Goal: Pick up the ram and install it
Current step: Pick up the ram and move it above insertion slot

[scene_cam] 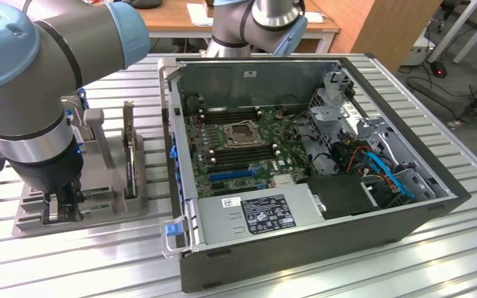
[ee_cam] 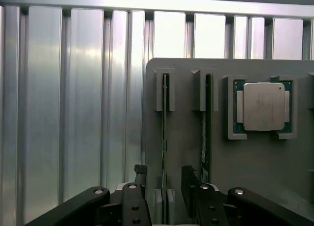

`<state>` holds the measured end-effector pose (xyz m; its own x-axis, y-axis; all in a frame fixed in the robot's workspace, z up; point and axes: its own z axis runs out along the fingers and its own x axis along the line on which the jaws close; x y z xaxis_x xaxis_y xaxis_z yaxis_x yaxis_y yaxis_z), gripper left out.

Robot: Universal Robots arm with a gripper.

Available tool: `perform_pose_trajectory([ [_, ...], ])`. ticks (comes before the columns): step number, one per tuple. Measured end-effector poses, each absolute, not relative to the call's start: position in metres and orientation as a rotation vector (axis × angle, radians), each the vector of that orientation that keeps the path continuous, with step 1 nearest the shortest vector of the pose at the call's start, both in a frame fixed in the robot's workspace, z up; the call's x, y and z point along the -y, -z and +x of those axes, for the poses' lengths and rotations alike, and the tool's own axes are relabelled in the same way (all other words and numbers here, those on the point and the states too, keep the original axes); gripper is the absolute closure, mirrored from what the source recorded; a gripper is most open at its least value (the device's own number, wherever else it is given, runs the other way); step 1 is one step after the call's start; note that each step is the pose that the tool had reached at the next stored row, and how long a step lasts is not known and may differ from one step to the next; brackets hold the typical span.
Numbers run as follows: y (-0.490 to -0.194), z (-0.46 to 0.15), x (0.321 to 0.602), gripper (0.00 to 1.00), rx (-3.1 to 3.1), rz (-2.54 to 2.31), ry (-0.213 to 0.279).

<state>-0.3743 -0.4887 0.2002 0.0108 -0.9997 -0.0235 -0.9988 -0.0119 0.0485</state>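
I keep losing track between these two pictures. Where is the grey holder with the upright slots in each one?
Exterior view: the grey holder stands on the ribbed metal table, at the exterior view's left of the open computer case.
Wrist view: the grey holder lies just beyond the gripper, with a square processor chip seated in it.
Shared landmark: the ribbed metal table.
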Motion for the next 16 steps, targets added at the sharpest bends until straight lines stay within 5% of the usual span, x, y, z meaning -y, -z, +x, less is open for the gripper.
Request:
perform_pose_trajectory([
  [5,-0.2003,-0.3743,0.4887,0.61,2.195,2.221,0.079],
  [8,-0.2003,-0.3743,0.4887,0.74,2.195,2.221,0.079],
  [16,-0.2002,-0.3716,0.4887,0.74,2.195,2.221,0.079],
])
